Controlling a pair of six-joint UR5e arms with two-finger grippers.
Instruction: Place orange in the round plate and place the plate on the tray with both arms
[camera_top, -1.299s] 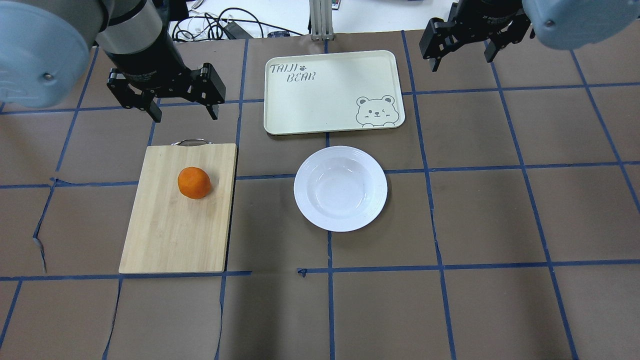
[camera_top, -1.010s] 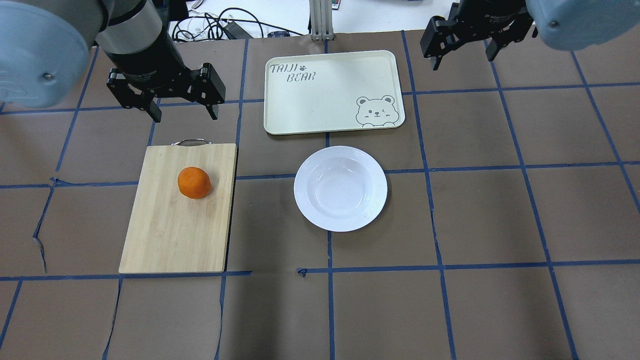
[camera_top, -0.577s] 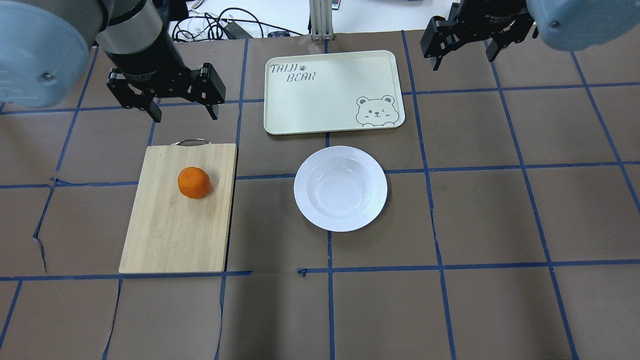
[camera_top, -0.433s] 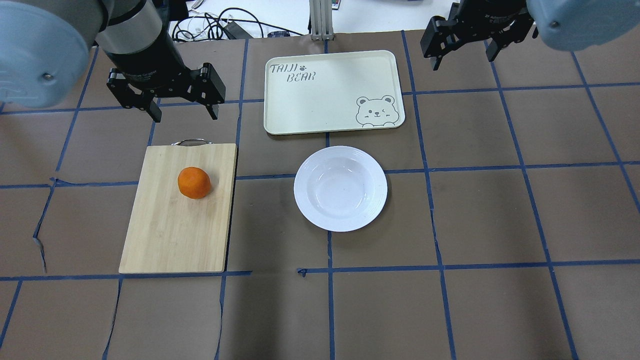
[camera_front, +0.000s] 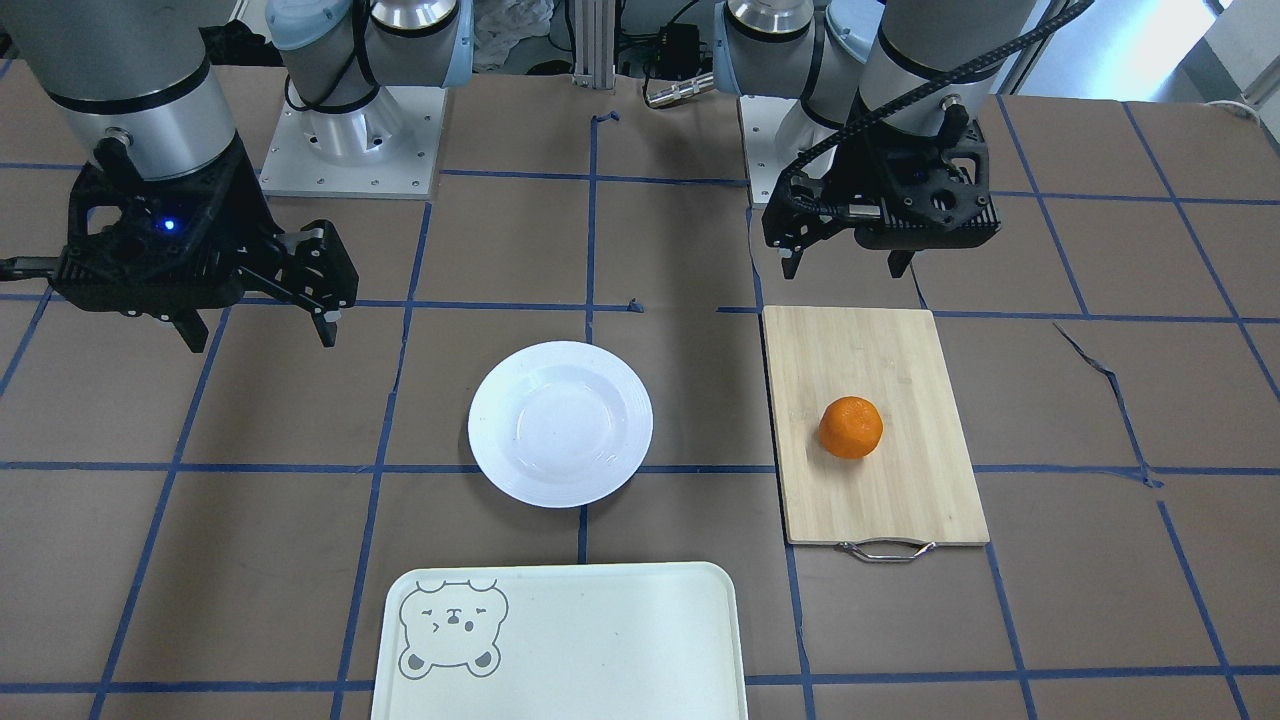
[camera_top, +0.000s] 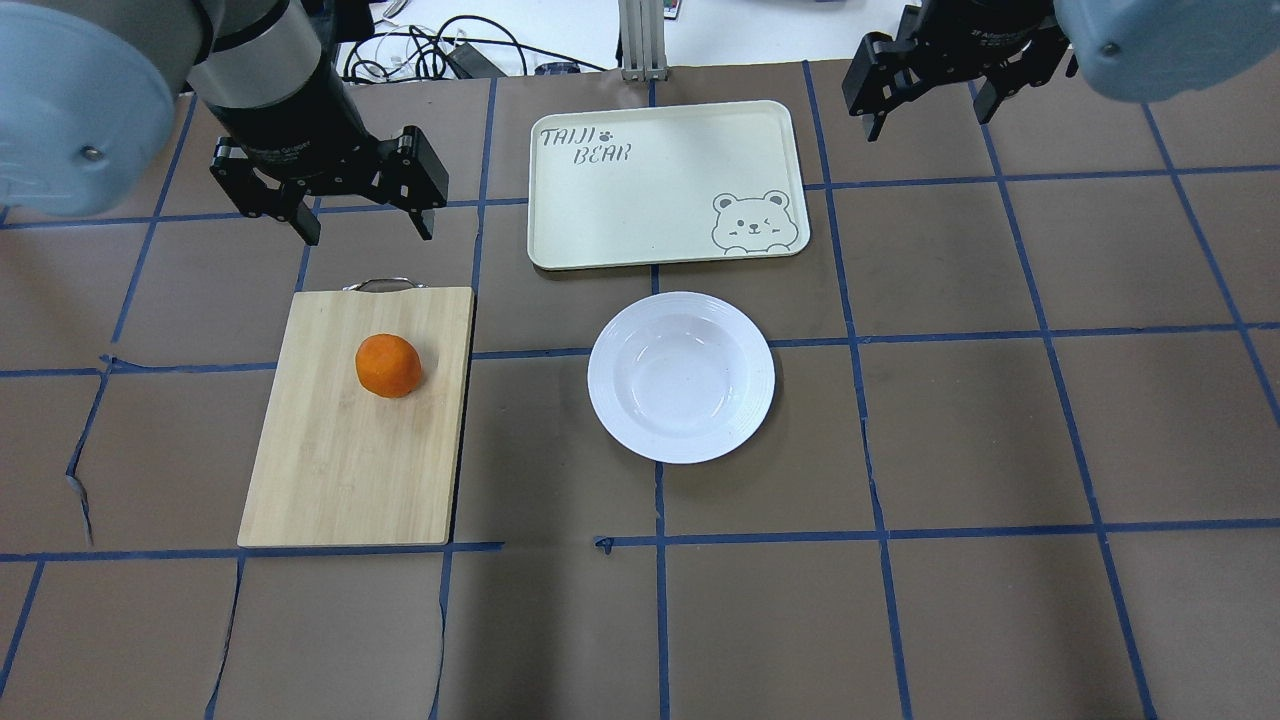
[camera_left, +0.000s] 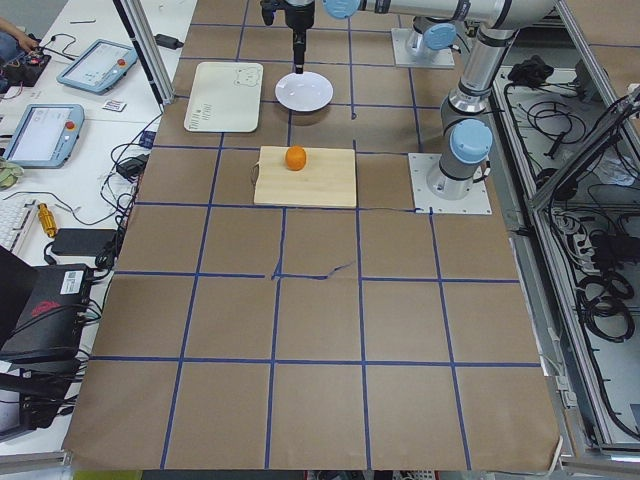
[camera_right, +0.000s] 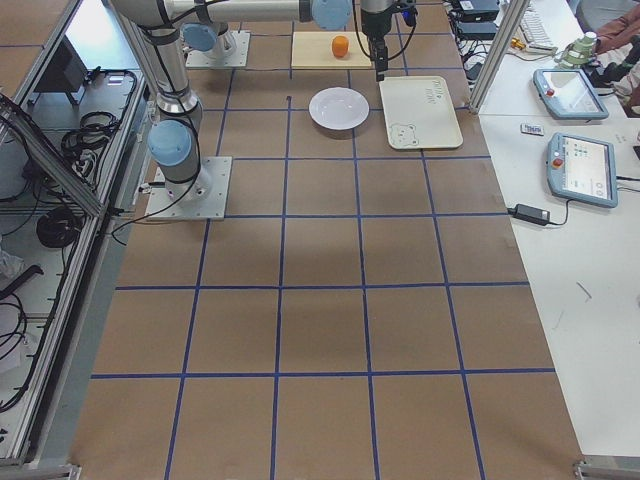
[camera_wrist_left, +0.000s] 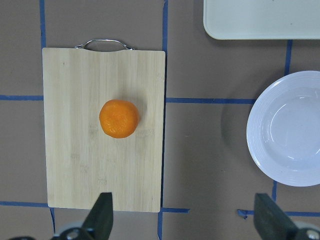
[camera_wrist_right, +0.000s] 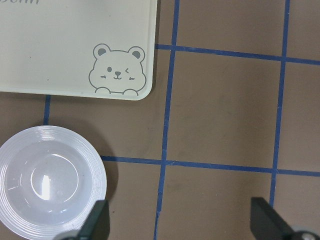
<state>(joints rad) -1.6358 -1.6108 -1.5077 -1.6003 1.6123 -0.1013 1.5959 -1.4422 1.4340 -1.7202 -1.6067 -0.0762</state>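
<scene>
Left tool (camera_top: 370, 237): black, two-finger, jaws spread wide, empty, raised over the brown table (camera_top: 950, 450).
Small round bright-orange orange (camera_top: 388, 365): below the left tool, untouched, on a pale bamboo cutting board (camera_top: 340, 470).
Glossy white round ceramic plate (camera_top: 681, 377): empty, on the table between both tools.
Pale cream rectangular plastic tray (camera_top: 650, 190): beside the plate, not touching.
Right tool (camera_top: 930, 128): jaws wide apart, empty, raised near the tray's bear corner.

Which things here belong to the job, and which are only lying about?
Job: orange, round plate, tray, left end effector, right end effector, both open.
Lying about: bamboo cutting board under the orange; cables beyond the table.
</scene>
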